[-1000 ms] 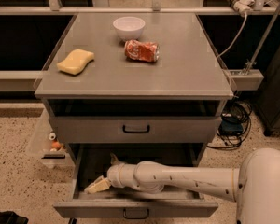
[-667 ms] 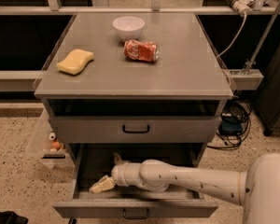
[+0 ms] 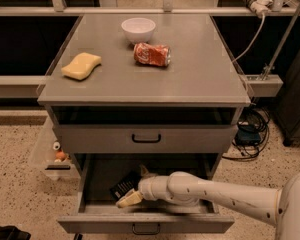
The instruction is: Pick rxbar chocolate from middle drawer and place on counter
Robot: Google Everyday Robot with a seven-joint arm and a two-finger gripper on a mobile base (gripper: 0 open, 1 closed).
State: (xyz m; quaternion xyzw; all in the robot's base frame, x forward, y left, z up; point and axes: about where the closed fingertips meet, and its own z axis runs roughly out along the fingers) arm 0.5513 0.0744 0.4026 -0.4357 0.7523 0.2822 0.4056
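Your gripper [image 3: 131,185] is down in the open middle drawer [image 3: 145,223], fingers [image 3: 129,199] spread apart and holding nothing. The rxbar chocolate [image 3: 123,185] lies flat in the drawer at the fingertips. The bench [image 3: 200,74] carries a bowl [image 3: 138,30], a can [image 3: 151,54] and a sponge [image 3: 81,66].

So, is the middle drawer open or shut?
Open: the middle drawer is pulled out, with the rxbar chocolate and the gripper inside it.

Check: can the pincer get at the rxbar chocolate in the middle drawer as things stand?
Probably yes. The middle drawer is pulled open, the pincer is down inside it right beside the rxbar chocolate, and nothing lies on top of the bar or between the two.
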